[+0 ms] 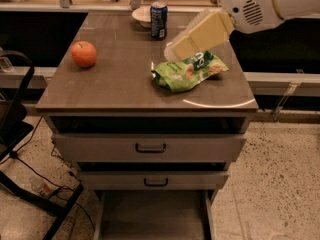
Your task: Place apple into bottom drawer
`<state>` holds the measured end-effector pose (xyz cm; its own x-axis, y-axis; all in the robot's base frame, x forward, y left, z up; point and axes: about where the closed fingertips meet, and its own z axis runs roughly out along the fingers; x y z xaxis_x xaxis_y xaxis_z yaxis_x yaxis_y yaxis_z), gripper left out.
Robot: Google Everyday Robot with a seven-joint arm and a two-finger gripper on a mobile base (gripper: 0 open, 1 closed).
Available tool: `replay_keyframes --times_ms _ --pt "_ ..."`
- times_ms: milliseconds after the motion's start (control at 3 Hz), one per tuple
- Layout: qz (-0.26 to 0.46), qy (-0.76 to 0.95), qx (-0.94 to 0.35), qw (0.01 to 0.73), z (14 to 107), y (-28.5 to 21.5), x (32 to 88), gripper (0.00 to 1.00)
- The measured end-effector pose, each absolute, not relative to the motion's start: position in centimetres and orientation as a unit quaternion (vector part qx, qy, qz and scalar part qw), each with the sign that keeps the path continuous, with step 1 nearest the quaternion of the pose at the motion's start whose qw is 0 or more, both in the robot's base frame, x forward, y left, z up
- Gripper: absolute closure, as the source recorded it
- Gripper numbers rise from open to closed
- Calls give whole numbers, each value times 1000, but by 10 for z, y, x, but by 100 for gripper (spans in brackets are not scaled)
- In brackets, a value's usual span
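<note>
The apple (84, 54) is small, round and red-orange and sits on the left side of the brown cabinet top (120, 84). My gripper (171, 51) is at the end of the cream arm that reaches in from the upper right. It hangs over the middle of the top, just above the green snack bag (189, 71) and well to the right of the apple. The bottom drawer (152, 216) is pulled out at floor level and looks empty.
A blue soda can (158, 19) and a white bowl (142, 14) stand at the back of the top. The top drawer (150, 147) and middle drawer (156, 182) are shut. A black chair base and cables (30, 184) lie on the floor at the left.
</note>
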<state>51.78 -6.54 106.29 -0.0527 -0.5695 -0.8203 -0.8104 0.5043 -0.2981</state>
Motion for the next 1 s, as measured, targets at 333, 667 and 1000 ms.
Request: replay_keyframes --times_ms 333,667,1000 --pt "104 715 -491 486 1065 -45 530 0" --pt "82 722 -495 478 1060 -18 552 0" --pt "117 715 -488 486 1041 36 587 0"
